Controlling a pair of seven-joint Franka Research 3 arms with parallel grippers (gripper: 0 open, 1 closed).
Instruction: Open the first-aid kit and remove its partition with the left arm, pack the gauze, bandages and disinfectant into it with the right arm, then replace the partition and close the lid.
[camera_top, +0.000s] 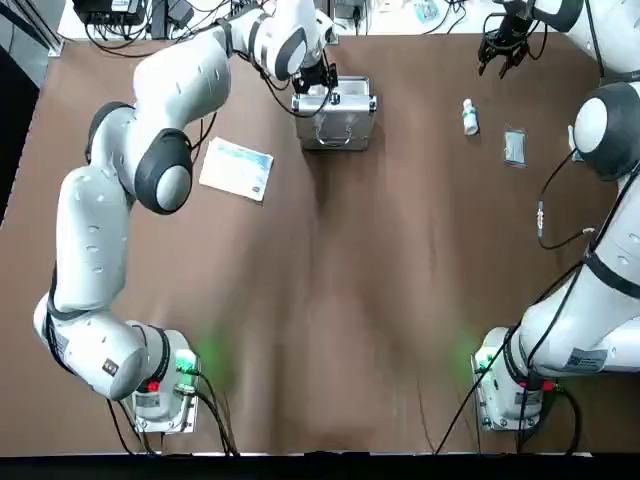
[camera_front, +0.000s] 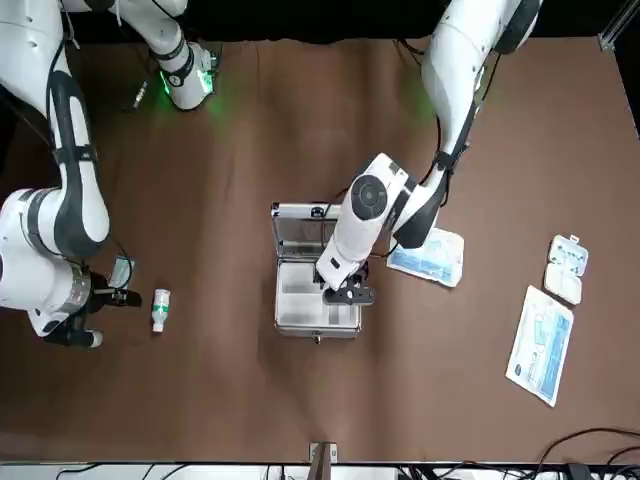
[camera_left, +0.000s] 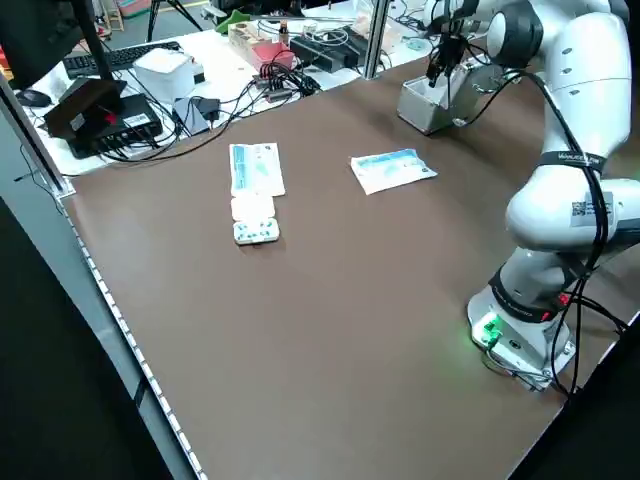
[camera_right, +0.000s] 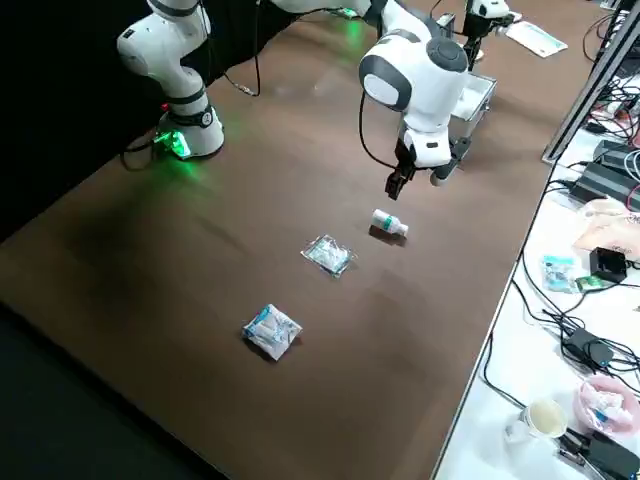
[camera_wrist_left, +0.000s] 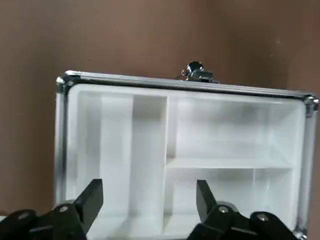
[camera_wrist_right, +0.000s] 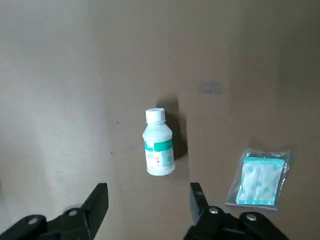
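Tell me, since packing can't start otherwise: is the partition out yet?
No. The partition sits inside the open case, under the open left gripper.

The case (camera_front: 317, 285) sat open, lid (camera_front: 305, 228) tipped up, with the cream partition (camera_wrist_left: 185, 165) still inside. The little white bottle (camera_wrist_right: 158, 149) lay on its side, well off from the case.

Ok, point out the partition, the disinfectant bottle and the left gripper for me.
partition (camera_wrist_left: 150, 145), left wrist view, its long divider wall.
disinfectant (camera_wrist_right: 158, 150), right wrist view, its label.
left gripper (camera_wrist_left: 149, 200), left wrist view, midway between its fingertips.
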